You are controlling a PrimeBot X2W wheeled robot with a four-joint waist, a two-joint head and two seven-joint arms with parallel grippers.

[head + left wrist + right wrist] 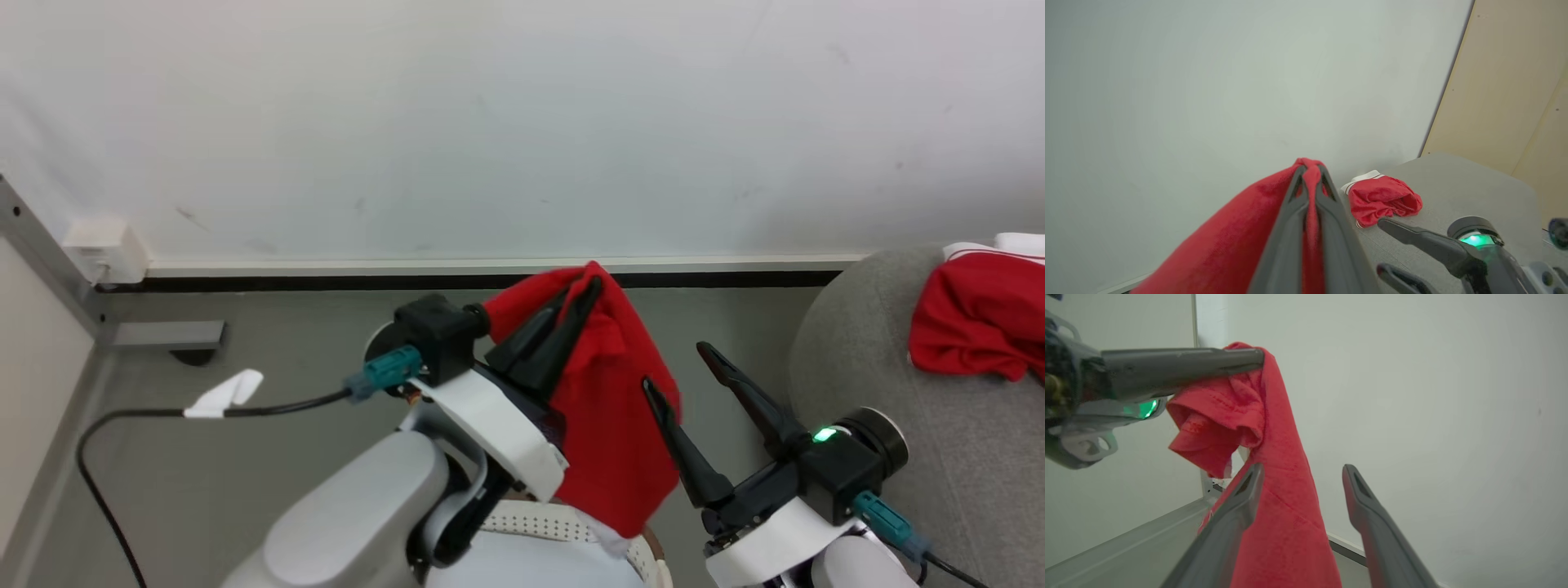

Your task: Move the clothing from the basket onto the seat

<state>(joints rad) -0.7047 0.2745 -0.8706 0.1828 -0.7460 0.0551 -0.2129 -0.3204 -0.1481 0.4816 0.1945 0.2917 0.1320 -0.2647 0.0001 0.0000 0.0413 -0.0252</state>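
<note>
Left gripper [586, 290] is clamped tight on 1 bright red soft fabric garment [608, 408], pinching just a top fold; the rest hangs free, hem down at the small cream-white perforated plastic basket [539, 518] under it. Right gripper [673, 365] is spread wide, holding nothing, its near finger right beside the hanging cloth, can't tell if touching. A 2nd red garment with white collar [971, 318] already lies bunched on the large light-grey woven upholstered seat [857, 327], off to the robot's right. Risks as I see them: thin pinch, so a quick swing could let the cloth slip out onto the grey floor [204, 490]; low hem could drag on the basket rim and tip or shift it; and the right gripper sits between cloth and seat, so its open fingers could snag the fabric on the way across. Needs more lift first, I'd say. Elsewhere: black cable with a white tag [286, 403] and white wall box [106, 249] far left, not in the path.
</note>
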